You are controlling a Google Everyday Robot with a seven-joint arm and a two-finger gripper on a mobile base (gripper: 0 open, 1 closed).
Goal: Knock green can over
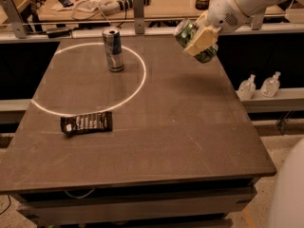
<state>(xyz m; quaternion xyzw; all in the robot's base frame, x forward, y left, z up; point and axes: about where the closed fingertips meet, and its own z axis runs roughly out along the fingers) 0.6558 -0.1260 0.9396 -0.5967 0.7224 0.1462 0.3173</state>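
At two o'clock over the dark grey table (166, 127), the beige-fingered gripper (198, 41) was closed mid-body around the tilted green aluminium can (184, 32), which looked light, slick and dentable.

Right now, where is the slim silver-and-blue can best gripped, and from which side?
Grip the slim silver-and-blue metal can at mid-body, from its side facing the claw: it stands upright with round walls. The claw hangs above the far right edge of the dark table, shut on the tilted green soda can, so it would have to release that first.
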